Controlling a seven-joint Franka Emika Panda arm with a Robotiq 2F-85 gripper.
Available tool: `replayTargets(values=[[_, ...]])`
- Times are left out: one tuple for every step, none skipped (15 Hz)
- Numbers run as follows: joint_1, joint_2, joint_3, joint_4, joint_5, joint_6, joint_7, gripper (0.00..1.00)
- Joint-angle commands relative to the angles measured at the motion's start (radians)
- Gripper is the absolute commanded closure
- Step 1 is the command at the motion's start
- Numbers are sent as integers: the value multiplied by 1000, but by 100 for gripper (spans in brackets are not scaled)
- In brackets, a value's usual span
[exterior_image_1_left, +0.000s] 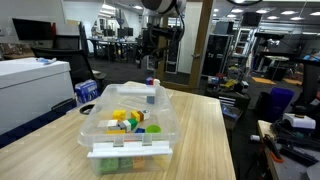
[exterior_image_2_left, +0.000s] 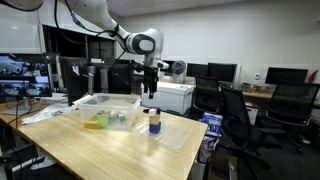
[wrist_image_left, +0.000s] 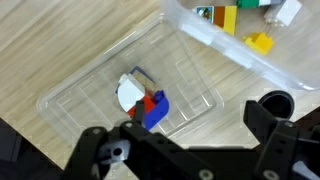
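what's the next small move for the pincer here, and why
Probably ease straight down toward the blue, red and white block stack, jaws wide. The pincer hangs open and empty well above it, and the stack stands alone on the clear lid beside the bin, so nothing seems to block a descent.

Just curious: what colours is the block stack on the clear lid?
The stack is white, red and blue; clearest in wrist view.
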Motion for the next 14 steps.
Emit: replayTargets(values=[[102, -145, -6, -92, -165, -46, 31, 0], [129, -164, 4, -104, -205, -38, 36, 0], [151, -178, 17, -120, -235, -25, 32, 0], [175, -192, 32, -144, -261, -6, 25, 0], [196, -197, 47, -170, -285, 22, 17, 0], [217, -202, 64, -200, -307, 47, 6, 0], [235, -199, 76, -224, -331, 68, 2, 0], [252, -198, 93, -262, -351, 111, -9, 0], [270, -194, 112, -314, -373, 172, -20, 0], [269, -194, 127, -355, -357, 234, -38, 0], [270, -189, 143, -390, -341, 296, -53, 0], [266, -183, 156, -416, -322, 342, -74, 0], [264, -175, 171, -441, -309, 384, -98, 0], [257, -168, 184, -458, -293, 410, -127, 0]])
